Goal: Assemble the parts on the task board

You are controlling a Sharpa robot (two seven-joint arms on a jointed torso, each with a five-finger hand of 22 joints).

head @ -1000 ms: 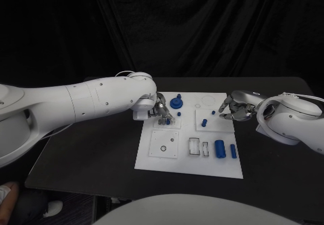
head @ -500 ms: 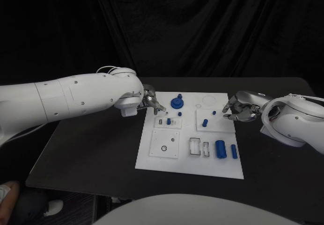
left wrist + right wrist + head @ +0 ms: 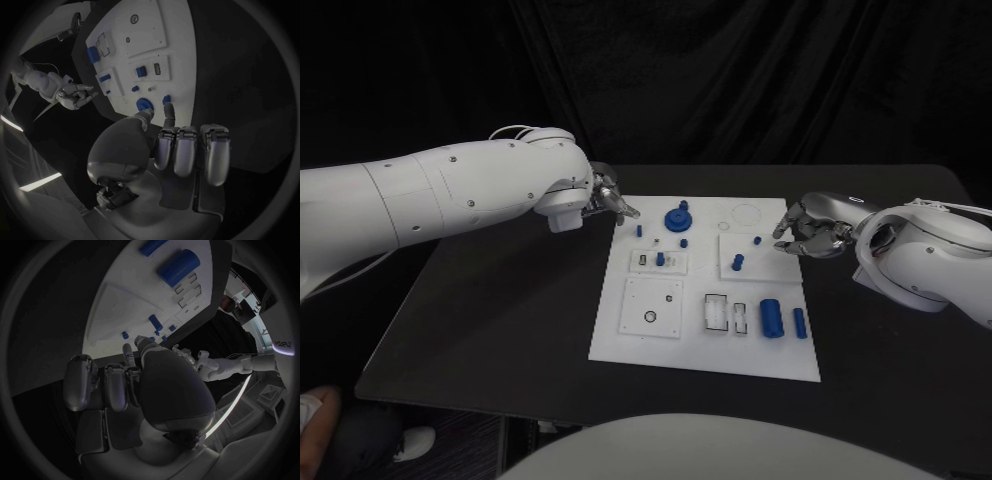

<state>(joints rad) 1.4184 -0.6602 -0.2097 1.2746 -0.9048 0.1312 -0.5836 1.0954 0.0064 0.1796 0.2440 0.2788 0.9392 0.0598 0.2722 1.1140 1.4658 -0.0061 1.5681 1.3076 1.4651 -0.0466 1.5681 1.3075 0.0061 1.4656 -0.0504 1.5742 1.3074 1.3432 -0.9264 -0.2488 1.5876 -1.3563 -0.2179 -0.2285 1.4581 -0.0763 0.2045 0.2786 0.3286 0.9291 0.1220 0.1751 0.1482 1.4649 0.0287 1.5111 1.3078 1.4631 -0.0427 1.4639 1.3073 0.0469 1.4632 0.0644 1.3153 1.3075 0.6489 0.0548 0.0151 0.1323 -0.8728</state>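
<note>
Where right hand (image 3: pixel 808 232) curls, fingers hold nothing.

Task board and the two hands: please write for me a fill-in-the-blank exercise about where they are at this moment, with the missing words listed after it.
1. The task board is a plate of ____ colour on the black table.
2. The left hand hovers near the board's far-____ corner.
3. The right hand is at the board's ____ edge, fingers curled.
4. The large cylinder lying on the board is ____ in colour.

Missing words: white; left; right; blue
</note>
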